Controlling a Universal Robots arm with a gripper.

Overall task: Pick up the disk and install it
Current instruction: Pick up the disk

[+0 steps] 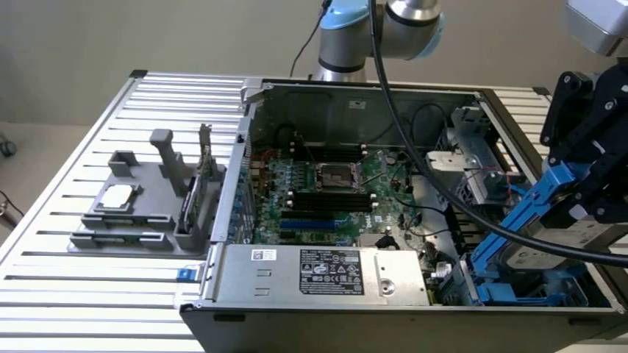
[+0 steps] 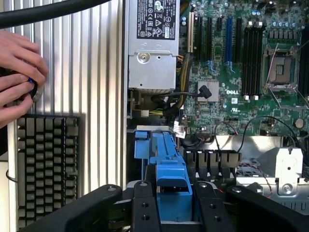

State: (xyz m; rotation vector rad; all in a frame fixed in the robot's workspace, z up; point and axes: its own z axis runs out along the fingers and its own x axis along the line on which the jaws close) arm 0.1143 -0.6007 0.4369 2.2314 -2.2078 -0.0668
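The disk (image 1: 551,248), a silver-grey drive with a white label in a blue plastic carrier (image 1: 531,208), hangs tilted over the front corner of the open computer case (image 1: 257,147) on the exterior view's right. My gripper (image 1: 592,197) is shut on its upper end. In the wrist view the blue carrier (image 2: 170,166) sticks out between my two black fingers (image 2: 144,205), with my gripper (image 2: 175,209) closed around it. Just below the disk lies the drive bay with blue rails (image 1: 512,293).
A grey power supply box (image 1: 324,270) fills the case's front and the green motherboard (image 1: 324,187) lies behind it. A grey fixture (image 1: 137,209) holding a small silver chip (image 1: 116,195) stands on the slatted table. A person's hand (image 2: 18,72) rests above a keyboard (image 2: 46,169).
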